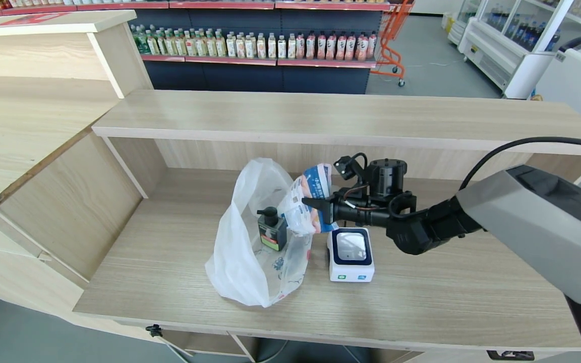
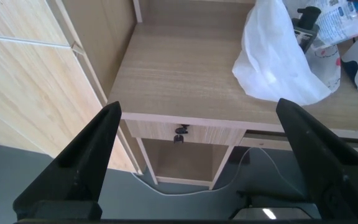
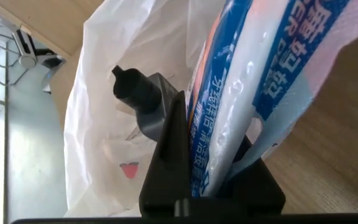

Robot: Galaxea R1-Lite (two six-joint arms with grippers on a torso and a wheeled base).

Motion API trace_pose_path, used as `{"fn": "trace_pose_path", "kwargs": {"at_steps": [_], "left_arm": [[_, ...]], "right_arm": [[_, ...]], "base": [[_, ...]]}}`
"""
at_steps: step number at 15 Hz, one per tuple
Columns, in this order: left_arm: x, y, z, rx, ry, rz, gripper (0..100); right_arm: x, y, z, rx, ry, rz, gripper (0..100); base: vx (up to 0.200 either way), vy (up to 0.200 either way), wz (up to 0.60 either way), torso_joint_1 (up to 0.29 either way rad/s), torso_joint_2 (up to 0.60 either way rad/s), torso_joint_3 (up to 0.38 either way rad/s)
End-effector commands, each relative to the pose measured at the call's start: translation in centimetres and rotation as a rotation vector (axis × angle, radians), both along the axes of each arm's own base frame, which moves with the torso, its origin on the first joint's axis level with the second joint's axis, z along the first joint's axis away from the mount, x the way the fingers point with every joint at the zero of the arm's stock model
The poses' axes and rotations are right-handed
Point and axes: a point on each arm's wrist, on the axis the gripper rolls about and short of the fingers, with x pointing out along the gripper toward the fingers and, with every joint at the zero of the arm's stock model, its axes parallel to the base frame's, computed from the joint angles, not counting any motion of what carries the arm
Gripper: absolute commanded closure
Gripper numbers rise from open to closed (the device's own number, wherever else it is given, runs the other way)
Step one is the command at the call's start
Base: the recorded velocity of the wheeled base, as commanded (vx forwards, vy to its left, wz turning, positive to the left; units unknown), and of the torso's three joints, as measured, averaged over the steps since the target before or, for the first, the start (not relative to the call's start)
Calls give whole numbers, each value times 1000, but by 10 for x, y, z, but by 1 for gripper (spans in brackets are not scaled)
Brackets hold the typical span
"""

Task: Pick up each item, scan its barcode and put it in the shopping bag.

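Our right jaws are clenched on a packet point(image 1: 312, 187), which stands nearly upright between them, its blue, white and pink wrapper showing above and below the grip. The packet hangs at the right rim of the open mouth of the bag point(image 1: 242, 252); we cannot tell whether it touches the plastic. The white bag stands on the worktop point(image 1: 447, 292), and inside it a dark pump bottle point(image 1: 272, 229) stands upright. Just beside the bag, on its right and under our right arm, sits the white scanner point(image 1: 351, 254), its blue-framed window facing up. Our left jaws are spread wide and hold nothing, off the worktop's front left corner, over the grey floor point(image 2: 11, 168), well apart from the bag.
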Motion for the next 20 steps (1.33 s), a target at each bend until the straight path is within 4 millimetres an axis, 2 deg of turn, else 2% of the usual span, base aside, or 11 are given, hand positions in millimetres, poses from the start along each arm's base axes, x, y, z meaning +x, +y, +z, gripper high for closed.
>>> {"fn": "trace_pose_path", "kwargs": {"at_steps": [1,4,7,10,11,12,13,14,15,17,20], "left_arm": [[0,0,0,0,0,0,0],[0,0,0,0,0,0,0],[0,0,0,0,0,0,0],[0,0,0,0,0,0,0],[0,0,0,0,0,0,0],[0,0,0,0,0,0,0],[0,0,0,0,0,0,0],[0,0,0,0,0,0,0],[0,0,0,0,0,0,0],[0,0,0,0,0,0,0],[0,0,0,0,0,0,0]], "right_arm": [[4,3,-19,-24,23,4,0],[4,2,-10,-12,41,52,0],[-1,-2,30,69,62,53,0],[-34,-38,81,144,100,-8,0],[-44,-49,88,144,99,-24,0],[-90,-95,113,147,87,-86,0],[-98,-102,117,147,83,-98,0],[-163,-152,135,147,44,-205,0],[-190,-172,133,113,11,-268,0],[-256,-205,101,-42,-57,-429,0],[-345,-214,38,-97,-26,-820,0]], "base": [[0,0,0,0,0,0],[0,0,0,0,0,0],[0,0,0,0,0,0],[0,0,0,0,0,0],[0,0,0,0,0,0],[0,0,0,0,0,0],[0,0,0,0,0,0],[0,0,0,0,0,0],[0,0,0,0,0,0],[0,0,0,0,0,0],[0,0,0,0,0,0]]}}
